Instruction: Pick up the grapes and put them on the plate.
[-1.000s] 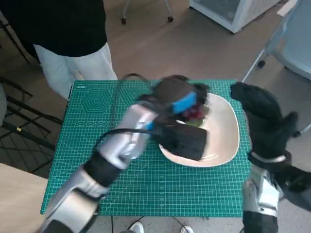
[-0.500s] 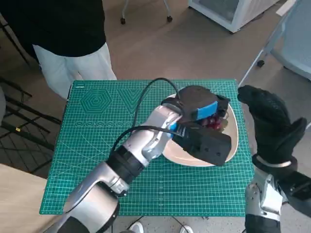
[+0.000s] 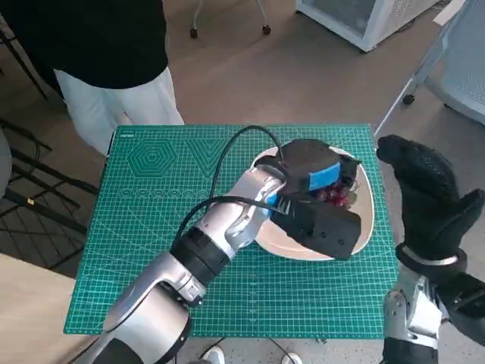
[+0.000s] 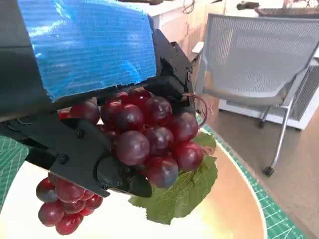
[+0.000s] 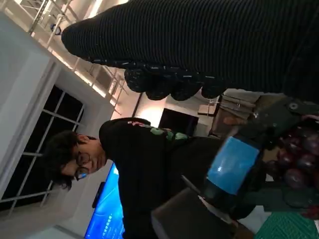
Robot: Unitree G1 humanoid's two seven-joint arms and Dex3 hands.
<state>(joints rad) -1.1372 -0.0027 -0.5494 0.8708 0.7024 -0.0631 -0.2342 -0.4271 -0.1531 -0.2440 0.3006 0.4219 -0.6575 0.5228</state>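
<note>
Over the cream plate (image 3: 362, 220) on the green-matted bench (image 3: 151, 227), the left hand (image 3: 314, 178) had its black fingers (image 4: 99, 164) wrapped around the red grapes (image 4: 144, 137), the bunch's leaf hanging above the plate, while the gloved right hand (image 3: 424, 193) hovered beside the bench, spread and empty.

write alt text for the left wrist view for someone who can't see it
The robot's left hand, black with blue tape across its back, holds a bunch of dark red grapes with a green leaf just over a pale plate. A green cutting mat edges the plate, and a pale mesh chair stands on the floor behind.
</note>
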